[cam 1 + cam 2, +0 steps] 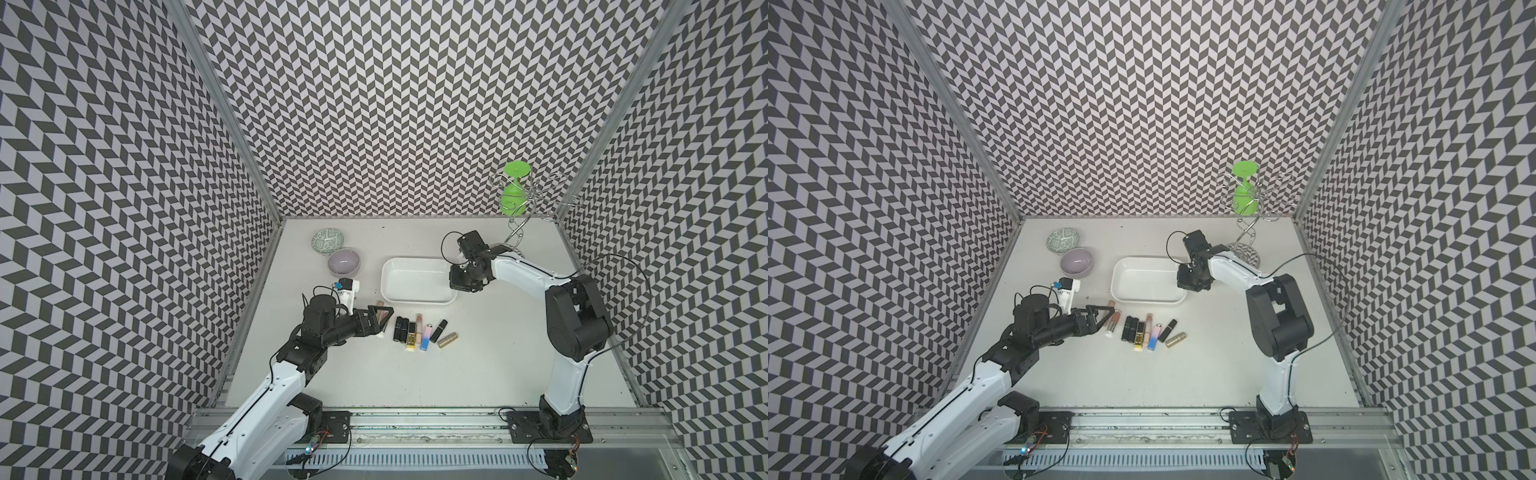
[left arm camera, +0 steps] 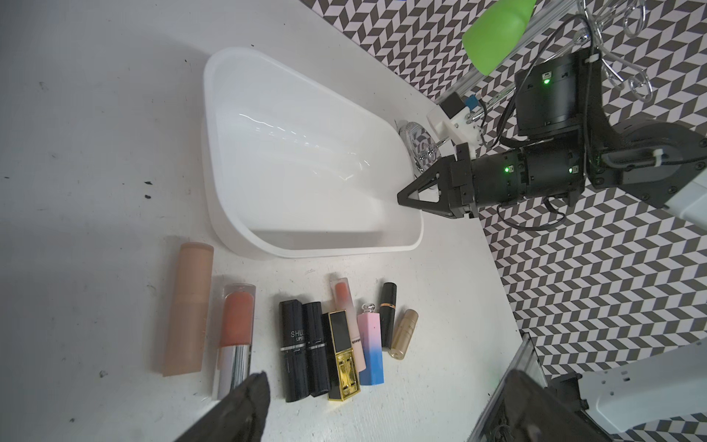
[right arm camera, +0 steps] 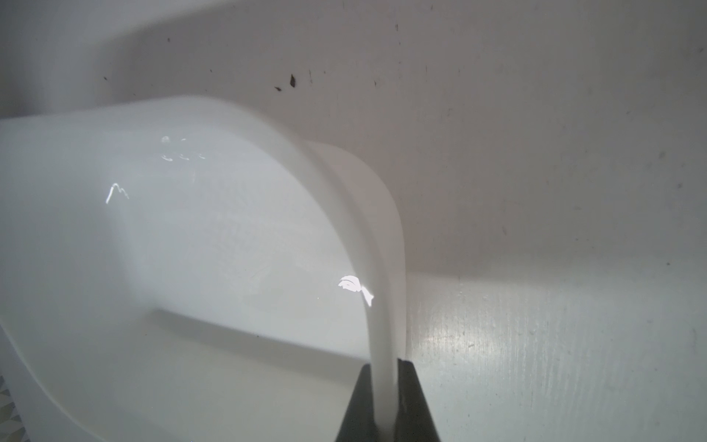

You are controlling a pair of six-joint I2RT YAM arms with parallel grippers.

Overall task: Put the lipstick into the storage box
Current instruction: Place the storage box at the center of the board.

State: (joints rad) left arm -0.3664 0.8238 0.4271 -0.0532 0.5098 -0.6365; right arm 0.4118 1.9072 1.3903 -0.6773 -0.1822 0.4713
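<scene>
Presently the left gripper (image 1: 1102,314) stands with its jaws spread wide and empty, poised over the two leftmost tubes of the lipstick row: a peach matte tube (image 2: 189,308) and a clear-capped coral lipstick (image 2: 237,333), which lie side by side and close together. The right gripper (image 3: 386,402) is clamped on the rim of the storage box (image 1: 388,286), pinching the wall at its end nearest that arm, evidently to steady it. Risk one: the wide jaws could straddle both neighbouring tubes or nudge one aside, since little gap separates them; a round tube may also roll when touched. Risk two: the rest of the row, including the black tubes (image 2: 304,350), the gold-cased lipstick (image 2: 342,356) and the pink-to-blue one (image 2: 370,354), lies tightly packed and could be scattered by a sweeping approach. Risk three: any pull by the right arm would drag the light tray. Contents: the storage box is empty; the lilac bowl (image 1: 343,261) and the green-patterned bowl (image 1: 329,240) appear empty too.
</scene>
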